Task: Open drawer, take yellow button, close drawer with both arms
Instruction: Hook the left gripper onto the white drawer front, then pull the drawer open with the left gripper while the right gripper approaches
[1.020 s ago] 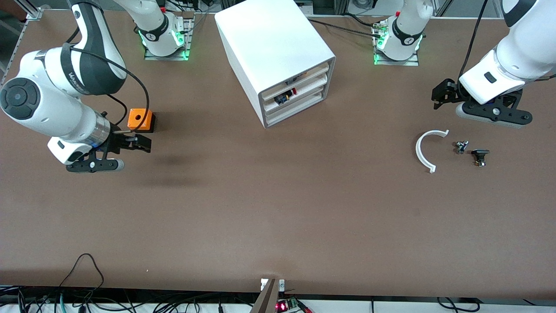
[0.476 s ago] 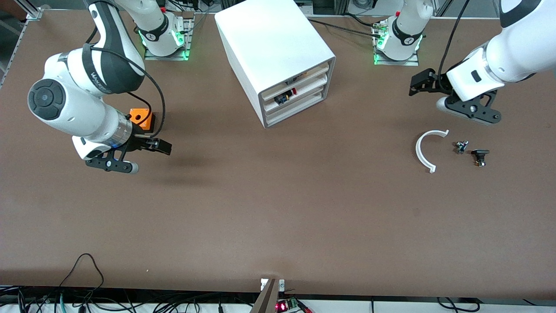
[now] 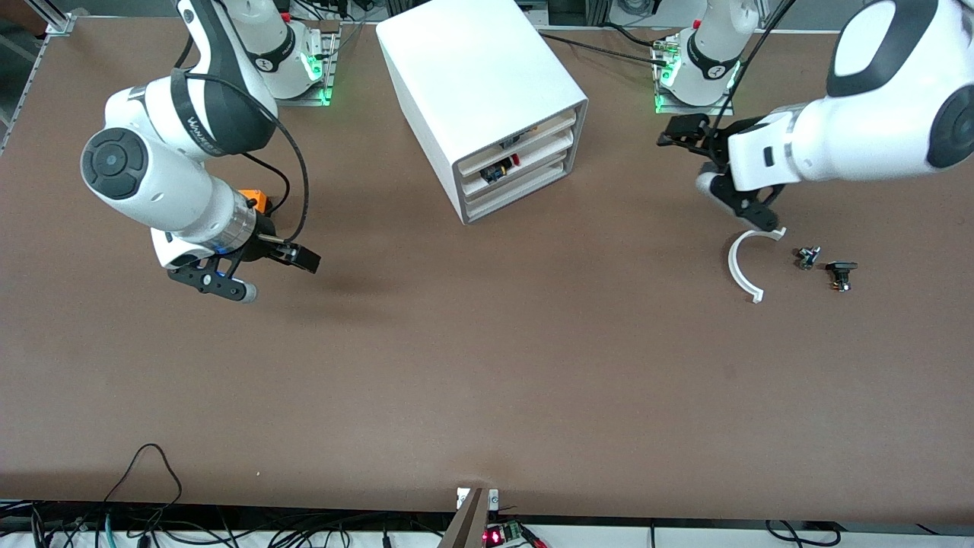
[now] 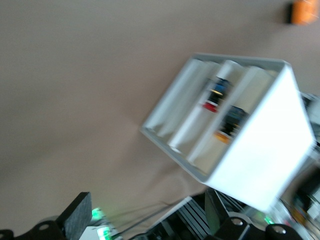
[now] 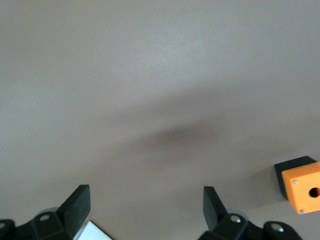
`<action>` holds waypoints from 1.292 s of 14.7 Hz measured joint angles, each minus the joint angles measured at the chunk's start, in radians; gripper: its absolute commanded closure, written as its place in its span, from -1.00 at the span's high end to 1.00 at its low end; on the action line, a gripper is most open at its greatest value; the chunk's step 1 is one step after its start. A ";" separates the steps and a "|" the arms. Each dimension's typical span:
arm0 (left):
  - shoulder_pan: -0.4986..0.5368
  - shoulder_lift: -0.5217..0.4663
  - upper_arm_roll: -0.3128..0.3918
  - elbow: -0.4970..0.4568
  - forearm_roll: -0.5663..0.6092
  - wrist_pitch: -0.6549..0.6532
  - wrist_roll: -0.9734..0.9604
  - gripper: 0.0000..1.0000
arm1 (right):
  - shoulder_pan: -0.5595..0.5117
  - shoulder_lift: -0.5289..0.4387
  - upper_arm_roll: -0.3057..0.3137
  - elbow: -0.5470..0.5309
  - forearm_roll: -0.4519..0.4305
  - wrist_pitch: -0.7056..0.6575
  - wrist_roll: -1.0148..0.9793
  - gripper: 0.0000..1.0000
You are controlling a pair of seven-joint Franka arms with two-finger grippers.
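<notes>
Two grippers hang in the air, neither touching anything. At the middle of the bench's robot-side edge stands the cabinet [image 3: 487,106], its three drawers all pushed in; the drawer [image 3: 525,137], topmost of the three, has dark and orange items inside that cannot be identified. In the middle drawer, a small part with a red tip, a yellow band and a dark blue body [image 3: 498,169] appears to be the button. The right gripper [image 3: 300,257] hovers over bare table toward the right arm's end of the bench, fingers spread apart and holding nothing, well apart from the drawer, with the orange cube [image 3: 255,202] beside its wrist. The left gripper [image 3: 685,137] hovers over the table toward the left arm's end, near the left arm's base and well apart from the cabinet; its fingers are spread. Nearer to the front camera lie a white curved piece [image 3: 742,266] and two small dark parts [image 3: 825,262].
</notes>
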 measured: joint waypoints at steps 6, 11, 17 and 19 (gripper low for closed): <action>0.000 0.086 -0.012 -0.095 -0.246 0.042 0.120 1.00 | 0.042 0.007 0.000 0.000 0.000 0.049 0.166 1.00; 0.001 0.096 -0.058 -0.341 -0.451 0.244 0.481 0.88 | 0.079 0.023 0.000 0.000 0.001 0.104 0.273 1.00; 0.000 0.098 -0.130 -0.482 -0.552 0.345 0.645 0.21 | 0.092 0.028 0.000 0.000 0.001 0.117 0.299 1.00; 0.001 0.098 -0.130 -0.523 -0.553 0.345 0.688 0.13 | 0.092 0.029 0.000 0.000 0.001 0.124 0.311 1.00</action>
